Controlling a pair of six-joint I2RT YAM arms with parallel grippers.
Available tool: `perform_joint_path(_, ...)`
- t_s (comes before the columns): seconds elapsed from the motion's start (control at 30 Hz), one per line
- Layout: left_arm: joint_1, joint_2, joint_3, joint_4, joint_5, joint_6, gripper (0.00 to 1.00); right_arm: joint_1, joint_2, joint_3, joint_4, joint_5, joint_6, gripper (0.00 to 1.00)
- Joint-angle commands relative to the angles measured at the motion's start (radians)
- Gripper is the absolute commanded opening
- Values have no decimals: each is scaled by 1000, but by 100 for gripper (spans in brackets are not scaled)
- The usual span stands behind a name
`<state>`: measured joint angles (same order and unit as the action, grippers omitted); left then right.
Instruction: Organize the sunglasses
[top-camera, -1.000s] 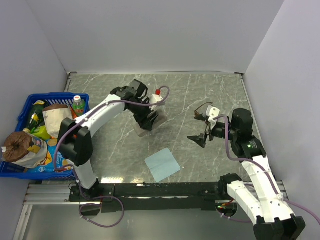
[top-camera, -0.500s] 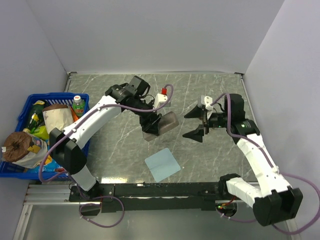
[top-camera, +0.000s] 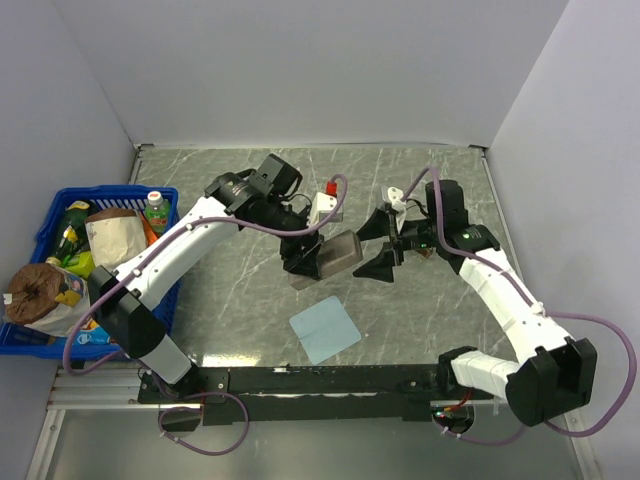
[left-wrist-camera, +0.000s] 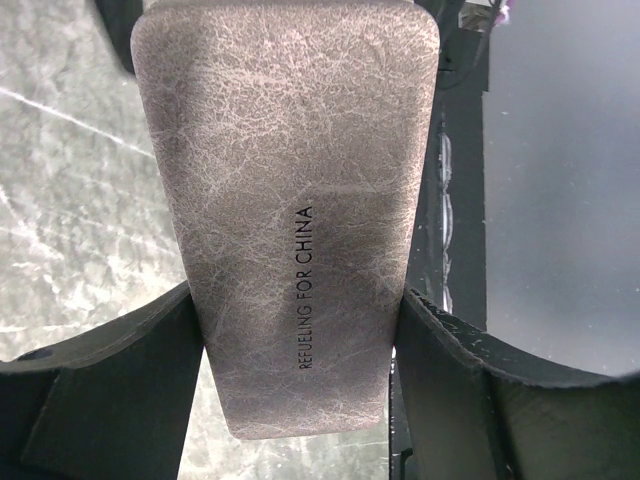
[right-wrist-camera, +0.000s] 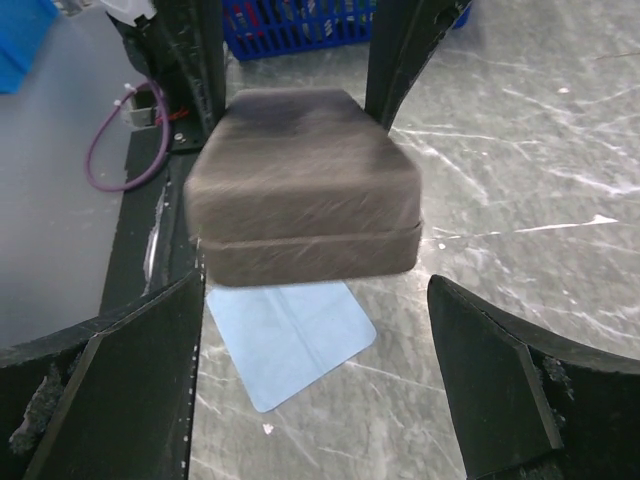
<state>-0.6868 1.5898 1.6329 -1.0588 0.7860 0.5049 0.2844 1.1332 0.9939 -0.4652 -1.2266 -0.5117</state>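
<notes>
While clamping the closed grey-brown case (top-camera: 340, 253) aloft across its width, holds left gripper (left-wrist-camera: 296, 320) part-open, right gripper (top-camera: 379, 247) spread wide and empty just beside it. Seems partway to opening the case; calls for catching the lid seam. Shows no sunglasses clearly, perhaps hidden beneath the right arm (top-camera: 500, 290).

Grey-brown crackled case (left-wrist-camera: 290, 200), pale-blue cloth (right-wrist-camera: 290, 340)

The left gripper (top-camera: 320, 258) now carries the closed grey-brown glasses case (top-camera: 343, 252) clear of the table (top-camera: 230, 300) and further right, toward centre. The right gripper (top-camera: 383, 246), jaws spread wide, has travelled left and now faces the case, just beside it.
</notes>
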Motion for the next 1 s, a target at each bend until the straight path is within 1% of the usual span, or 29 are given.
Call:
perform_joint_path(0.0,-10,-42,44,5,71,32,50,33,22,48,68,-73,30,100)
perform_joint_path(0.13,-10,-40,42,16,79,21,50,53,17,8,180,-82,130,100)
perform_joint_path(0.27,-8,-48,31,42,70,-2,50,68,-7,-47,252,-79,177,100)
perform_joint_path(0.3,-10,-48,30,48,71,-3,49,70,-12,-61,319,-74,203,100)
perform_joint_path(0.37,-10,-48,33,45,84,-5,49,73,-19,-100,381,-62,269,100)
perform_joint_path(0.5,-10,-45,41,48,91,-9,49,78,-10,-118,421,-62,294,100)
perform_joint_path(0.6,-10,-37,44,49,93,-14,49,79,-4,-135,479,-62,347,100)
perform_joint_path(0.77,-8,-31,45,54,96,-20,48,81,-16,-178,624,-60,459,100)
perform_joint_path(0.97,-8,-24,53,59,99,-32,48,82,-3,-210,694,-59,509,100)
